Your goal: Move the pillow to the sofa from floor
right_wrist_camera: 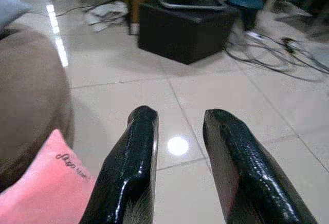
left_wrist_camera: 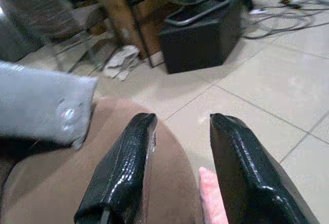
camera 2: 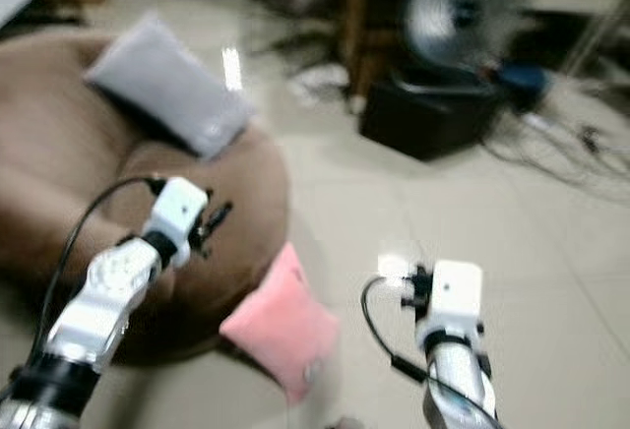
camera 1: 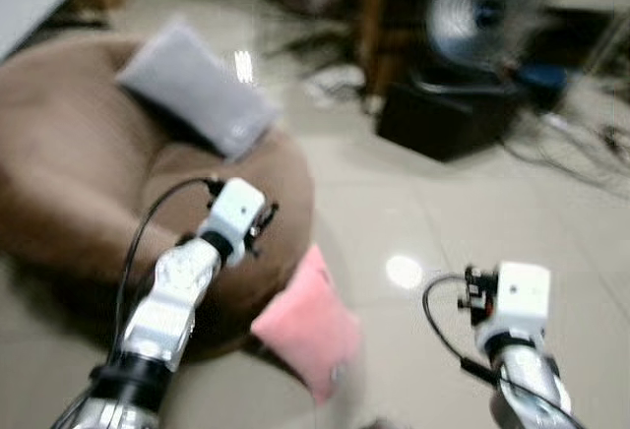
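**Pillow on floor, grasp not yet begun**

At 6 o'clock of the head view, the pink pillow lies on the tiled floor, leaning against the brown sofa, which bears a grey pillow. Left gripper at 9 o'clock and right gripper at 4 o'clock hold their fingers apart, empty. Pickup and transfer remain.

A floor of pale glossy square tiles with thin grout lines carries bright spots of reflected light. On the far right stands a boxy black container, with a round silver fan on top of it, blurred. Tangled dark cables lie on the tiles to its right. Crumpled white cloth lies near wooden furniture legs at the far centre.
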You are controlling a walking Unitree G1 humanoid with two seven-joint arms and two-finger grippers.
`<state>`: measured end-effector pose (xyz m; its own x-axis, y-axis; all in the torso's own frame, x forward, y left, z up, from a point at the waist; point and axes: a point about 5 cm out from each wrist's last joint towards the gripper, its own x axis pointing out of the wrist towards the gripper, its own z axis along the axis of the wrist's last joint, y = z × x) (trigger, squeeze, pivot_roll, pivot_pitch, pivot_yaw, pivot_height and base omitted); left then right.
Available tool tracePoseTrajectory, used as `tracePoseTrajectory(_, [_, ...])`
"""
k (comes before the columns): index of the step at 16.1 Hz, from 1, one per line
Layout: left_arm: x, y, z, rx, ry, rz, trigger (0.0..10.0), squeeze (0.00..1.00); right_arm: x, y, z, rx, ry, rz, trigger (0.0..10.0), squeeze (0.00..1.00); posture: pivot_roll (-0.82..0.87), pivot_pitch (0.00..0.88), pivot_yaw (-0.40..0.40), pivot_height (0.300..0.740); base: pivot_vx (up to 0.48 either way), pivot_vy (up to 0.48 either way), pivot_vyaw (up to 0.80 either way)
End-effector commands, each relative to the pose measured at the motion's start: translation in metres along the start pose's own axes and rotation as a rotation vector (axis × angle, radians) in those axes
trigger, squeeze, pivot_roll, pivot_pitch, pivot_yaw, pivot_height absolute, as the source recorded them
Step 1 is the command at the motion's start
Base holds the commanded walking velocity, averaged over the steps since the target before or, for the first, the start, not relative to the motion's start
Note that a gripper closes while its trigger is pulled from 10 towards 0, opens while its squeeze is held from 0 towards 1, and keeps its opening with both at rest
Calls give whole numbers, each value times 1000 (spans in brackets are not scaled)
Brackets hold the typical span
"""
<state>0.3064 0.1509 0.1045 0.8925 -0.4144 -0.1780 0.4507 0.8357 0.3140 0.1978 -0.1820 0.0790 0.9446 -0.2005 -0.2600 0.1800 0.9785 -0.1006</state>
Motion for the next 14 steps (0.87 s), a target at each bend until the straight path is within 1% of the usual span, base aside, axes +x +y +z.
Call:
tracePoseTrajectory(1, [4,-6,6,-6,-23,-15,10000,0,-1,-7,-2,-23,11,-21,10000,0,-22,26,1,740,0,409,-800])
tracePoseTrajectory(4, [3,-7,8,-43,-55,-1,10000,0,-1,-8,-2,-27,9,-24,10000,0,-24,20,1,740,0,407,-800])
tracePoseTrajectory(5, [3,-7,13,-67,-94,12,10000,0,0,-9,-1,-34,2,-19,10000,0,-22,17,-5,740,0,0,-800])
tracePoseTrajectory(6, [2,-8,15,-71,-114,15,10000,0,1,-8,1,-46,-11,-10,10000,0,-22,17,-5,740,0,-480,-800])
tracePoseTrajectory(7, [1,-9,14,-60,-106,22,10000,0,2,-7,4,-82,-32,5,10000,0,-20,16,-8,740,0,-480,0])
tracePoseTrajectory(8, [-1,-9,11,-75,-100,47,10000,0,3,-6,6,-111,-50,20,10000,0,-19,14,-13,740,0,-480,0])
tracePoseTrajectory(9, [-2,-8,10,-103,-111,58,10000,0,4,-7,6,-111,-47,18,10000,0,-18,13,-16,740,0,0,0])
tracePoseTrajectory(10, [-3,-8,10,-114,-114,64,10000,0,4,-7,6,-122,-48,17,10000,0,-17,12,-20,740,0,0,0])
tracePoseTrajectory(12, [-3,-8,11,-106,-120,58,10000,0,6,-10,4,-156,-38,-1,10000,0,-14,11,-28,740,0,0,0])
tracePoseTrajectory(14, [-4,-11,11,-100,-131,41,10000,0,7,-8,4,-169,-48,34,10000,0,-16,11,-31,740,0,0,0])
